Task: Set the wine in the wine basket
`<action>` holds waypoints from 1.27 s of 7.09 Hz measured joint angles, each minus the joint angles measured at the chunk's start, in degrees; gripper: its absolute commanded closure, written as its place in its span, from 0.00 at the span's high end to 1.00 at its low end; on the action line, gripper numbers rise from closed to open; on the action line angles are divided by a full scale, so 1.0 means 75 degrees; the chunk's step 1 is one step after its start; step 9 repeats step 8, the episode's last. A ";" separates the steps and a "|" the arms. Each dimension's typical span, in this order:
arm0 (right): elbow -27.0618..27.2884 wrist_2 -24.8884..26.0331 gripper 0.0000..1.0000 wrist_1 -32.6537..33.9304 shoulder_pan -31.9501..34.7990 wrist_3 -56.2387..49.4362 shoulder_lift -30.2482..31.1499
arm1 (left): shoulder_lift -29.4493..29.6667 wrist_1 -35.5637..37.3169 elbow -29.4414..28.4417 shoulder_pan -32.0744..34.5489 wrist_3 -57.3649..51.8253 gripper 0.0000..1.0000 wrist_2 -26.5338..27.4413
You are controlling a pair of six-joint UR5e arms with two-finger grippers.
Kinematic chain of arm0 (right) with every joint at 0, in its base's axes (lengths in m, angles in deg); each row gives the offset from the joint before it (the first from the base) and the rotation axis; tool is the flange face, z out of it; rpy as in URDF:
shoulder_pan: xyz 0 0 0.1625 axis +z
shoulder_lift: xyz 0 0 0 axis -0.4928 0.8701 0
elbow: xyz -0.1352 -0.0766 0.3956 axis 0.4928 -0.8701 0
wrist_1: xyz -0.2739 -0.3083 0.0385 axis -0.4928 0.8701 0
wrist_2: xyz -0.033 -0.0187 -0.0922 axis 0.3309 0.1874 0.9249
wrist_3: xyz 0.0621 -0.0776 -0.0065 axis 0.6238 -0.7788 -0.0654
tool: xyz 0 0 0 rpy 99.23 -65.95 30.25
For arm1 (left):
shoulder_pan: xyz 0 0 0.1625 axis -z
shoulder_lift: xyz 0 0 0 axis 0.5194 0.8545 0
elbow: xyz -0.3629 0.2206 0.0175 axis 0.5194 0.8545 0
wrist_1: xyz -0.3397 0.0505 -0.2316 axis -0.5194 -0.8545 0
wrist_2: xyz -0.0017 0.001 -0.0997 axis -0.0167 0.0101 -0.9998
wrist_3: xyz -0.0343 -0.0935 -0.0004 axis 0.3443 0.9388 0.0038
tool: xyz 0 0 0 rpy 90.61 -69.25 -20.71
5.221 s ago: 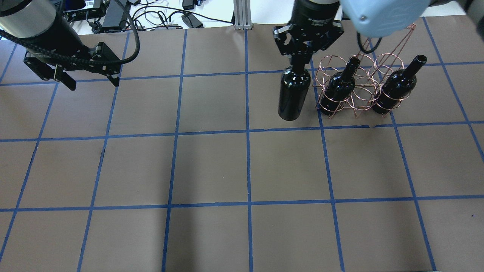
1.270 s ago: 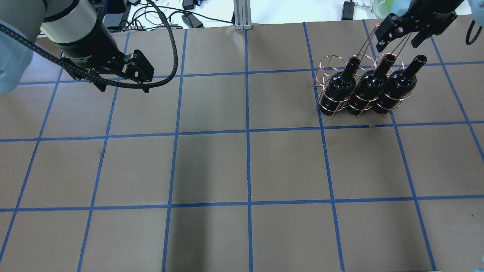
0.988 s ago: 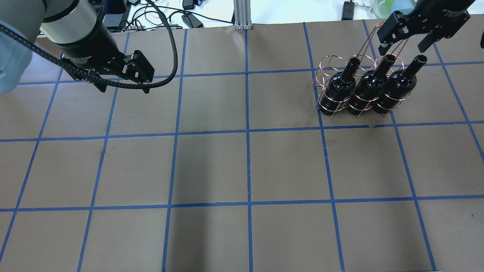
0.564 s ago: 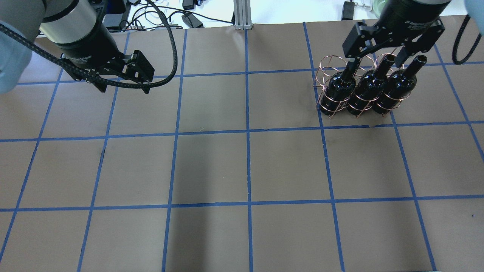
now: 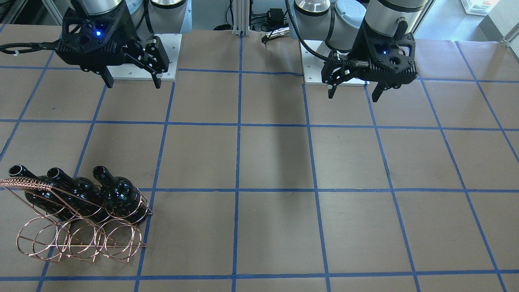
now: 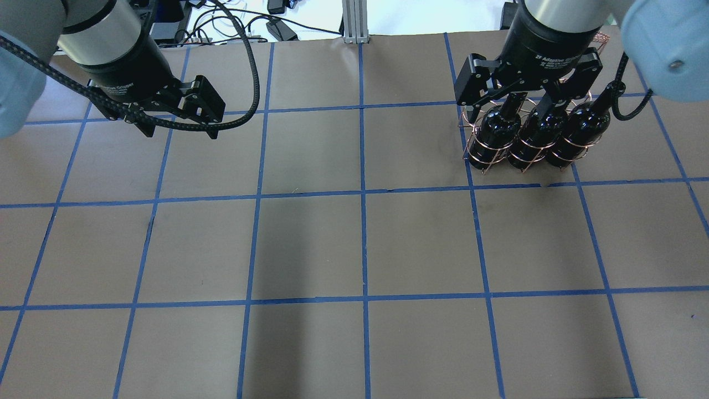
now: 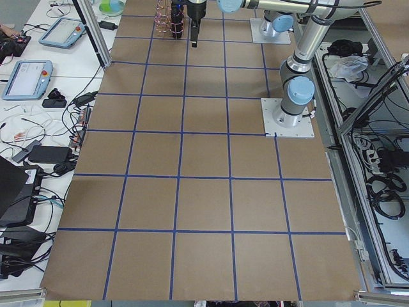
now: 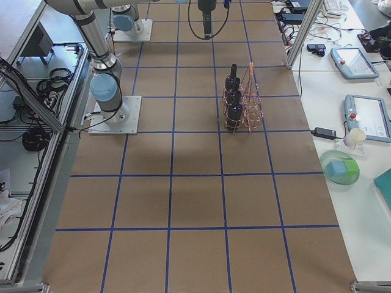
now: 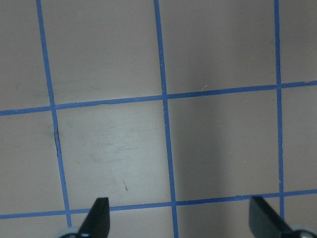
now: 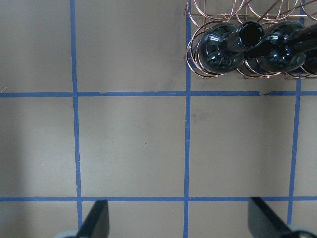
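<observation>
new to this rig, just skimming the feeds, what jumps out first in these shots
Three glossy black wine bottles stand in the copper wire basket on the robot's far right, filling the ring row nearer the robot; the other row is empty. The right gripper and left gripper both hang open and empty, well clear of it.

left claw [image 5: 352,92] spread, right claw [image 5: 133,83] spread, both pointing down

wine [image 6: 533,137] in wine basket [image 5: 81,239], right gripper [image 5: 133,82] withdrawn
</observation>
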 measured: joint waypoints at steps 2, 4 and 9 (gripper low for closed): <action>-0.0018 0.0012 1.00 0.0096 0.0008 0.0074 -0.0006 | 0.0001 -0.0013 0.0002 0.0001 0.0000 1.00 0.0008; -0.0100 -0.0001 1.00 0.0148 0.0003 0.0100 -0.0048 | 0.0001 -0.0017 0.0002 0.0001 0.0000 1.00 0.0002; -0.0102 0.0018 1.00 0.0140 -0.0002 0.0108 -0.0057 | 0.0001 -0.0010 0.0002 0.0001 0.0003 1.00 -0.0002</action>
